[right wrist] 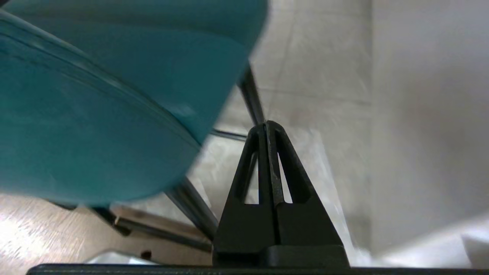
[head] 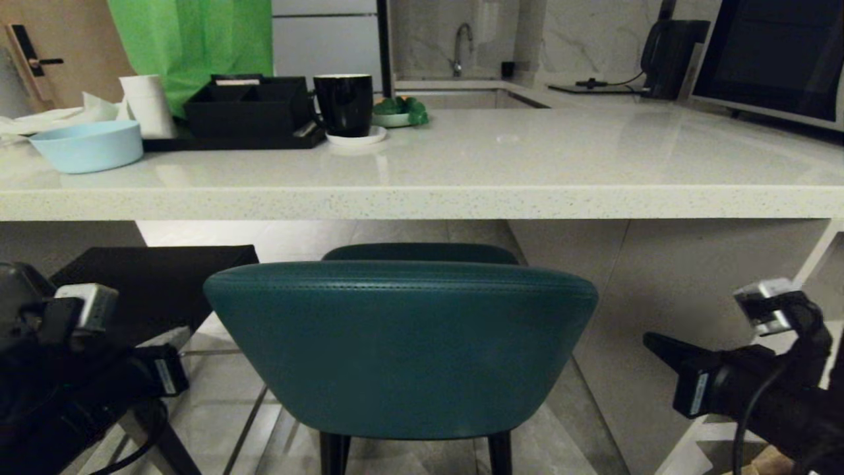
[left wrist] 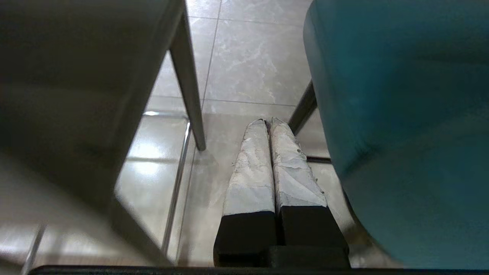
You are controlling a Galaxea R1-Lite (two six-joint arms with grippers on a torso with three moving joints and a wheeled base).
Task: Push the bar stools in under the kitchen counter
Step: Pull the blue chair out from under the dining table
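Speckled off-white stone runs across the whole head view: the counter (head: 422,198), its thick edge facing the robot, with open floor showing beneath it. The teal stool (head: 402,343) stands centred right in front, its rounded back nearest the camera and below the slab's edge, its seat reaching toward the counter; how far under it already sits cannot be judged from here. The black stool (head: 155,284) is to its left, cut off by the left arm, also near the edge. By my reading nothing is finished yet: both stools look as if they want pushing in.

The left gripper (left wrist: 267,122) hangs low in the gap between the two stools, its taped fingers (left wrist: 250,172) pressed together and holding nothing. The right gripper (right wrist: 269,126) is low on the teal stool's other side, near the grey panel (head: 633,316), jaws together and empty. Neither touches a stool.

The stools' legs are mostly out of sight in the head view.
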